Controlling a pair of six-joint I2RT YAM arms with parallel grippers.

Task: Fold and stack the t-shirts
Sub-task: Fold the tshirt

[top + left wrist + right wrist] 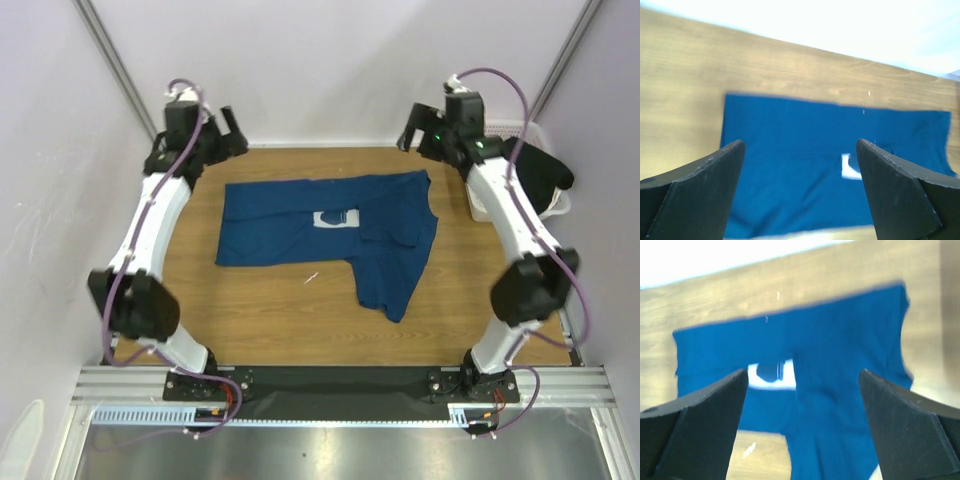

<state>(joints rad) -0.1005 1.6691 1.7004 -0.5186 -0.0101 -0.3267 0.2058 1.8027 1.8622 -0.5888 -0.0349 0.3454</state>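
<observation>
Top external, rumpled blue t-shirt [330, 228], woodgrain table [260, 310]

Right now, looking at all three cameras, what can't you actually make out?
- Top view: the white print on the blue t-shirt is partly under a fold; design unreadable.
- Top view: the right arm hides part of the basket and the dark cloth in it; garment count unclear.
- Wrist views: blurred; the open left end effector and right end effector block parts of the shirt.

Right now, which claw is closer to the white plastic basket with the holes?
The right claw. It hangs open near the white plastic lattice basket at the far right. The left claw is far off on the other side of the dark blue t-shirt.
</observation>
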